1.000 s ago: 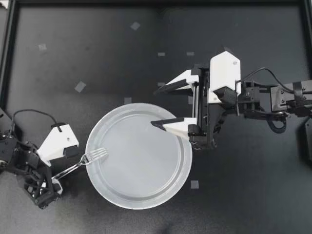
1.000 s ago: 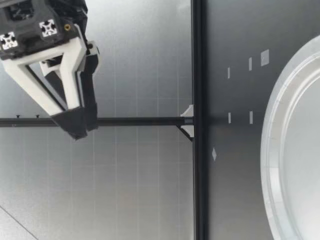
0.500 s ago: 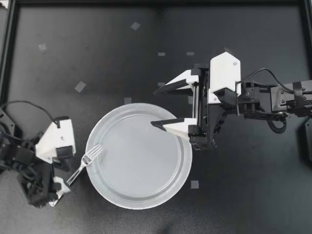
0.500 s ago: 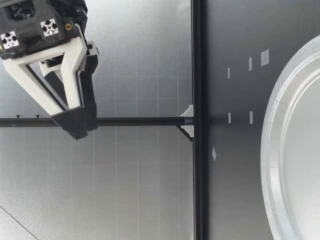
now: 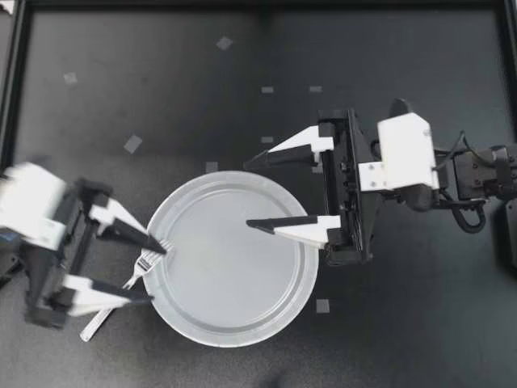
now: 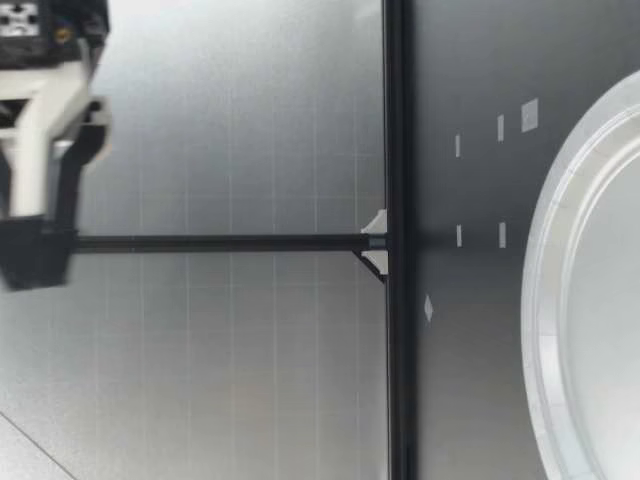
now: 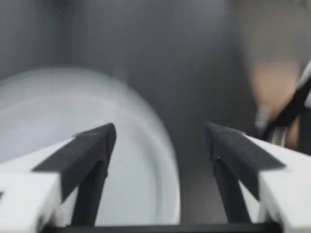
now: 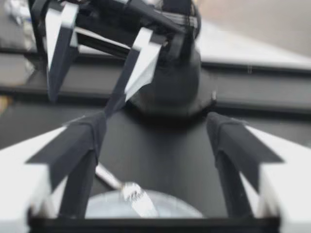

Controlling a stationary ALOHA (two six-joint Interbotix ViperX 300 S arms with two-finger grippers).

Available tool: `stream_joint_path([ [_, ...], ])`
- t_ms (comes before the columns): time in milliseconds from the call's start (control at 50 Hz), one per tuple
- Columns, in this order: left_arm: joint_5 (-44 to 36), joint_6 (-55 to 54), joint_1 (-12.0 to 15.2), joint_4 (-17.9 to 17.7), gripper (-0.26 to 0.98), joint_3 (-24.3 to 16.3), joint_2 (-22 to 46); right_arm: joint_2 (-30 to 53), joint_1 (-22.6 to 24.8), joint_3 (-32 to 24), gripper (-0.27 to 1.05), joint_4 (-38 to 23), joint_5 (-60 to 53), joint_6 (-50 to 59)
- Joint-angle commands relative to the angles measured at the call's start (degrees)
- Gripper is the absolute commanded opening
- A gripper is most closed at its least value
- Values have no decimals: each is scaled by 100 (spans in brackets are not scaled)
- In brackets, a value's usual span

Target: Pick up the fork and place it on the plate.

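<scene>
Noted fork [image 5: 121, 293] lying aslant: tines propped on the rim of the plate [image 5: 242, 341] on the left arm's side, handle running off onto the table [image 5: 161, 81], pointing away from the plate's middle. Only partly on the plate, so reckoned short of done unless the fork goes further in.

Found left gripper [image 5: 152, 275] spread wide, gripping nothing. Fingertips either side of the fork, one just by the tines, the other beside the handle. Cannot tell from overhead how high above the fork. From the right wrist camera, looks raised clear of it, with the tines low on the plate edge beneath.

Found right gripper [image 5: 249, 192] likewise spread wide and empty, hanging over the opposite side of the plate, well apart from the fork.

Judged the left arm much the nearer, already over the fork. Long axis of the fork slanted to the line between those fingertips, neither square to it nor along it. Would likely want a turn of the wrist before closing across the handle, then a short carry toward the plate's middle.
</scene>
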Motion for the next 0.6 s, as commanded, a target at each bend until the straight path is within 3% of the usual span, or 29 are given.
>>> stream_joint_path([
  [0, -1336, 554, 290, 79, 67, 176, -413, -26, 62, -62, 62, -149, -729, 9],
  [100, -2276, 1063, 387, 35, 67, 519, -554, 220, 70, 53, 51, -211, -1406, 18],
  [220, -2813, 1318, 431, -264, 67, 809, -527, 475, 88, 97, 45, -220, -1881, 53],
  [360, -2716, 1354, 431, -501, 67, 896, -519, 422, 88, 88, 45, -220, -1863, 70],
  [580, -2443, 1354, 431, -527, 67, 853, -527, 404, 88, 79, 45, -220, -1608, 123],
])
